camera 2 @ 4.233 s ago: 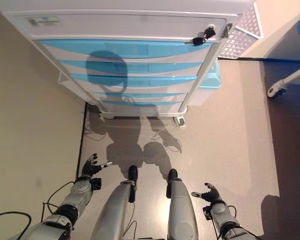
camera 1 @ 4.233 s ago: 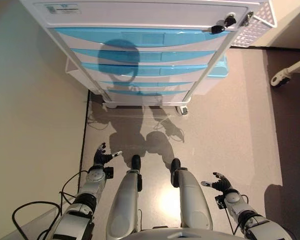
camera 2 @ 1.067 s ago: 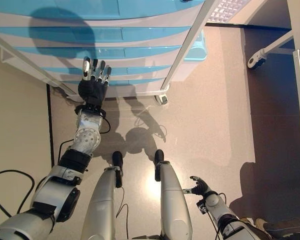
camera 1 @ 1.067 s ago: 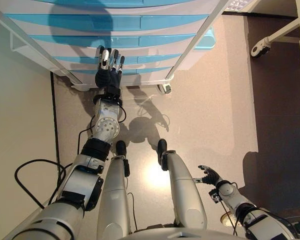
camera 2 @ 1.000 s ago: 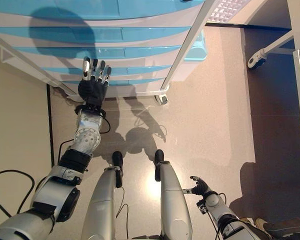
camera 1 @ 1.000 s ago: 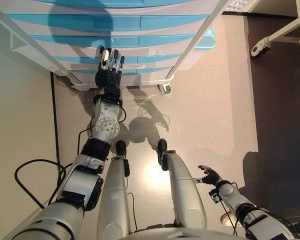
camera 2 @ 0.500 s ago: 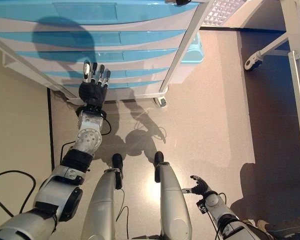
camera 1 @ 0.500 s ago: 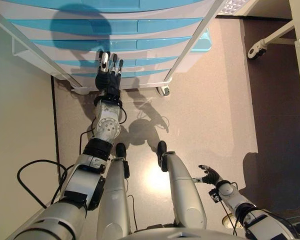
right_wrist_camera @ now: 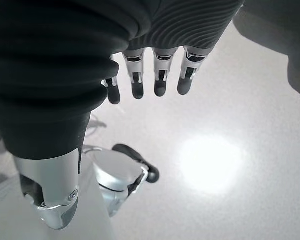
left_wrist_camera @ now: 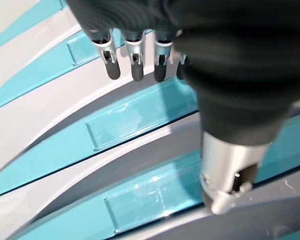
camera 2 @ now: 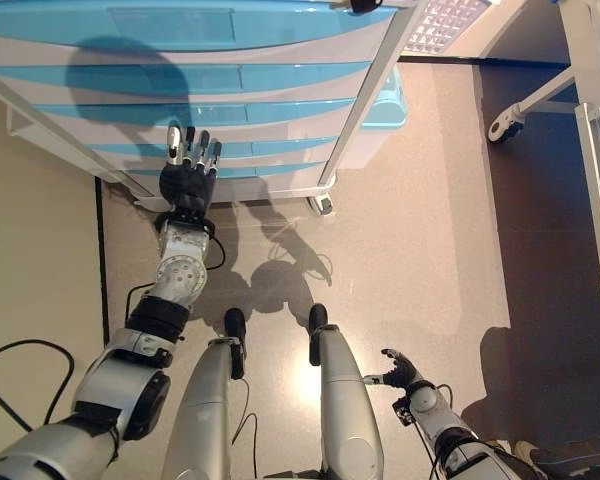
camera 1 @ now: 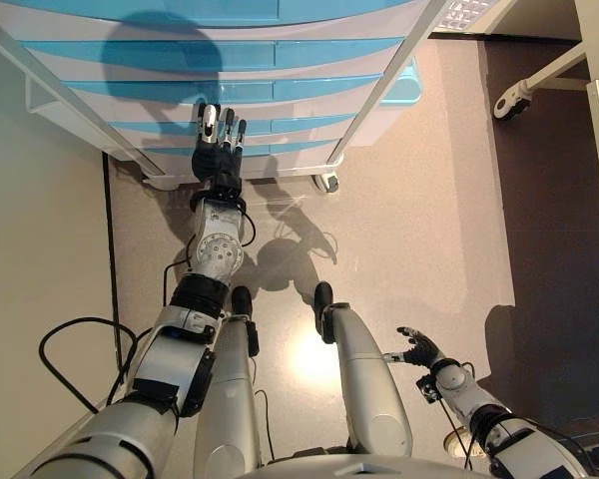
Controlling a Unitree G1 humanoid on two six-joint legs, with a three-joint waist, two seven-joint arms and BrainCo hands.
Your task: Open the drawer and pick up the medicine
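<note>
A white wheeled cabinet with several light-blue drawer fronts stands ahead of me, all drawers shut. My left hand is stretched forward with straight fingers, its tips close in front of one of the lower blue drawer fronts; whether they touch it I cannot tell. The left wrist view shows those fingers spread over the blue fronts and holding nothing. My right hand hangs low at my right side, open and empty. No medicine shows in any view.
A cabinet castor rests on the beige floor. A pale wall runs along the left. A white frame with a wheel stands at the upper right over a darker floor strip.
Since 4.2 s ago the view has closed in on the cabinet and my left arm has risen from my side to the lower drawers. In the last second it barely moved.
</note>
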